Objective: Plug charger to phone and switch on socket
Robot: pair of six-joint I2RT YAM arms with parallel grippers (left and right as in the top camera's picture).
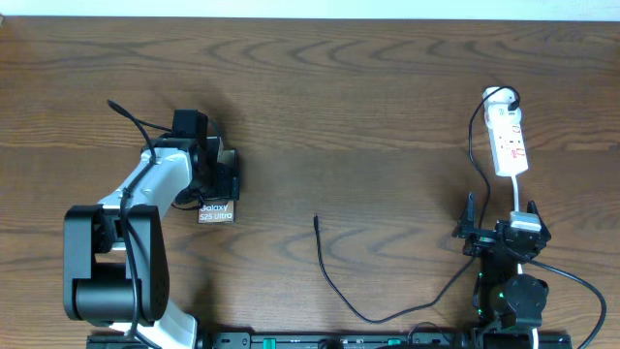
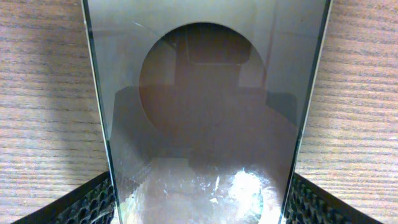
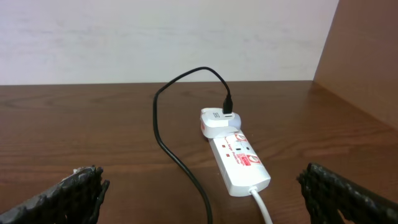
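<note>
Over on the left, the left hand (image 1: pixel 215 186) is hanging low over a flat, dark brownish smartphone (image 1: pixel 215 210) with white "Galaxy S25 Ultra" lettering. The smartphone is lying on the brown wood-grain table (image 1: pixel 368 87), and its lettered end and part of its far end are showing from under the hand. Seen from the wrist, its glossy screen is filling the gap between the two black ribbed fingers (image 2: pixel 93 202), one sitting just outside each long edge. The jaws are standing wide and straddling the smartphone, but I cannot tell whether the pads are pressing on its edges or sitting just clear of them.

Well off to that hand's right, between the two hands and touching neither, the narrow tip of a thin long black cable (image 1: pixel 316 219) is lying loose on the table. The cable is trailing toward the near edge, then curving across to the right.

The right hand (image 1: pixel 501 225) is spreading its fingers fully apart and gripping nothing. Straight ahead of it, a small white elongated power strip (image 3: pixel 239 162) with red markings is lying flat. The cable is looping into a round white plug (image 3: pixel 217 121) at the strip's far end, and a white cord (image 3: pixel 261 205) is running back between the fingers.
</note>
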